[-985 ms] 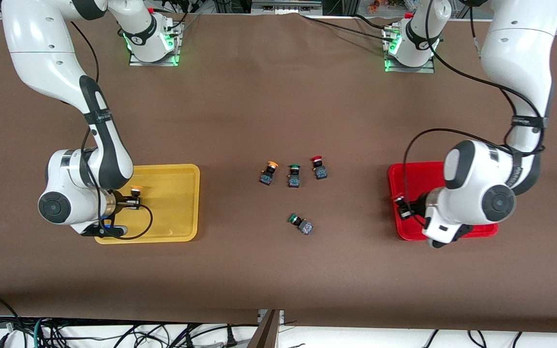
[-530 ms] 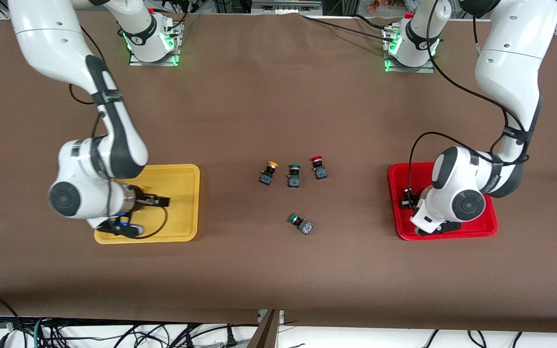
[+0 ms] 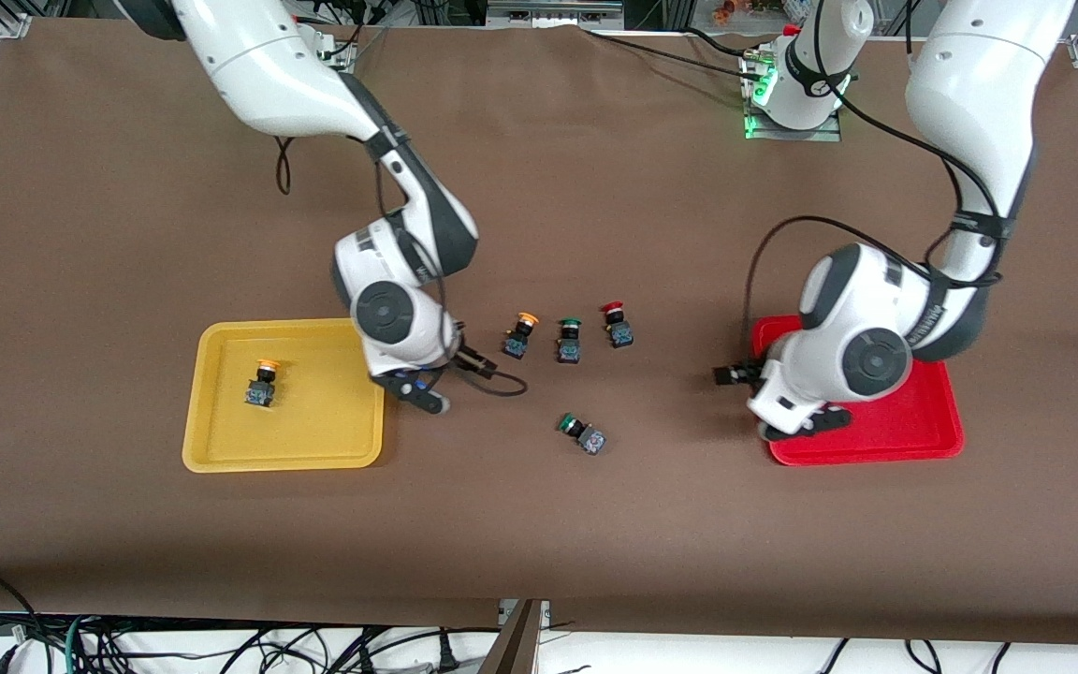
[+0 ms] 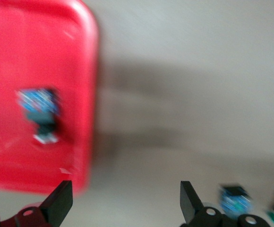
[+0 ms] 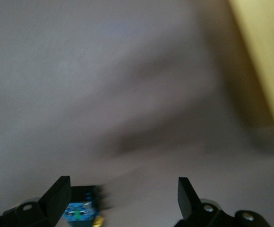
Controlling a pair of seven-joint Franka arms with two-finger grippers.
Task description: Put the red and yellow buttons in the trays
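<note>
Biggest worry from here, I'd say, is the green decoys. The three little dark-bodied push-button switches in the middle of the brown counter stand in a tight row: the orange-yellow-capped one point(image 3: 519, 336), a green-capped one point(image 3: 568, 341) right beside it, then the red-capped one point(image 3: 617, 325) toward the left arm's end. Those fingers are spread wide, so a slightly off approach could clip the green one, knock it over, or scoop it up instead. There's also a second green-capped switch point(image 3: 582, 434) lying tipped over, nearer the front edge, that either arm could bump.

The right gripper point(image 3: 470, 364) hangs just off the shallow yellow plastic tray point(image 3: 221, 449), fingers spread and empty, with the loose orange-yellow button close by, a bit toward the middle. That tray already holds one orange-yellow button point(image 3: 261, 384).

The left gripper point(image 3: 726, 375) sits over bare counter just off the shallow red plastic tray point(image 3: 913, 440), also spread and empty. In the left wrist view a dark-bodied switch point(image 4: 40, 113) lies in the red tray near its rim, but it's too blurry to read the cap. The loose red button is well apart from this gripper, toward the counter's middle.
</note>
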